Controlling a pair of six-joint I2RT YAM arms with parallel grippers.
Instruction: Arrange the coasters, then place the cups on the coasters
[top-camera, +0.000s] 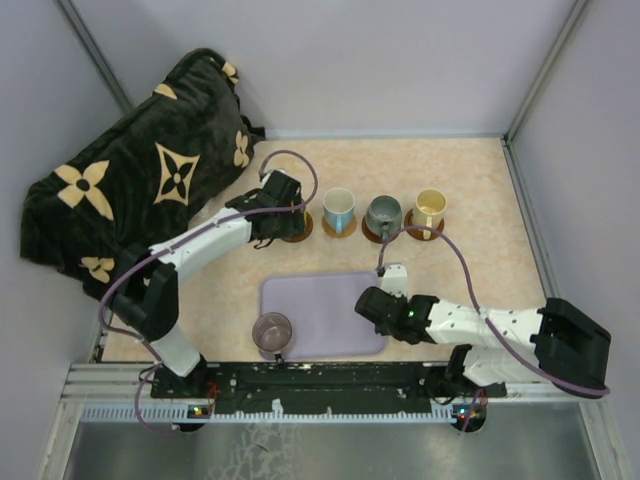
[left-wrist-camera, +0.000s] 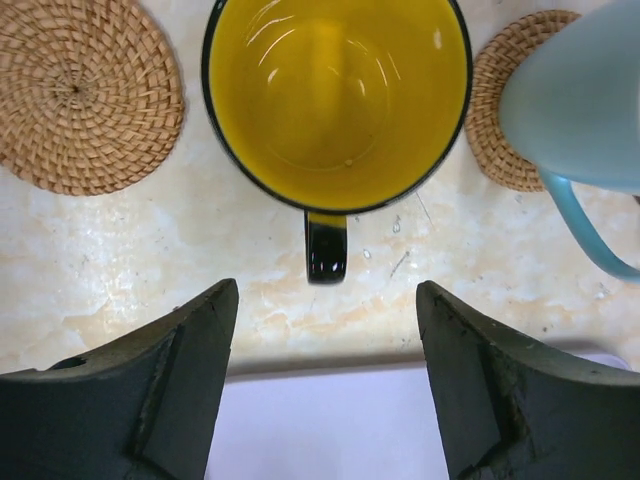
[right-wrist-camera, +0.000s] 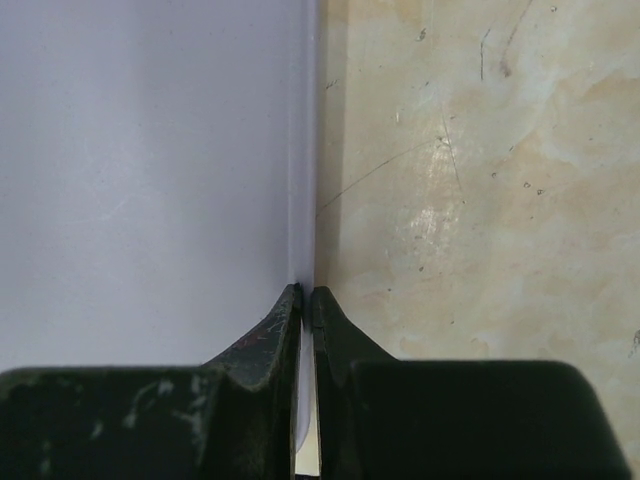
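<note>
Mug (left-wrist-camera: 338, 95), yellow, rim cut off, left hand (left-wrist-camera: 327, 290) apart before it, right hand (right-wrist-camera: 305, 293) together at tray (right-wrist-camera: 140, 180) edge

My top camera sits above and behind my two bases, looking down on the whole table (top-camera: 470, 180), with my left arm at its left. My left wrist camera peers past my left pincer (left-wrist-camera: 325, 290), close and steeply down onto the yellow mug (left-wrist-camera: 335, 95), with the lavender tray (left-wrist-camera: 330, 420) at its bottom edge. My right wrist camera rides nearer still, past my right pincer (right-wrist-camera: 306, 292), along that tray's edge. All three views share the tray. The blue-handled mug (top-camera: 338, 210) shows from above and from my left wrist.
</note>
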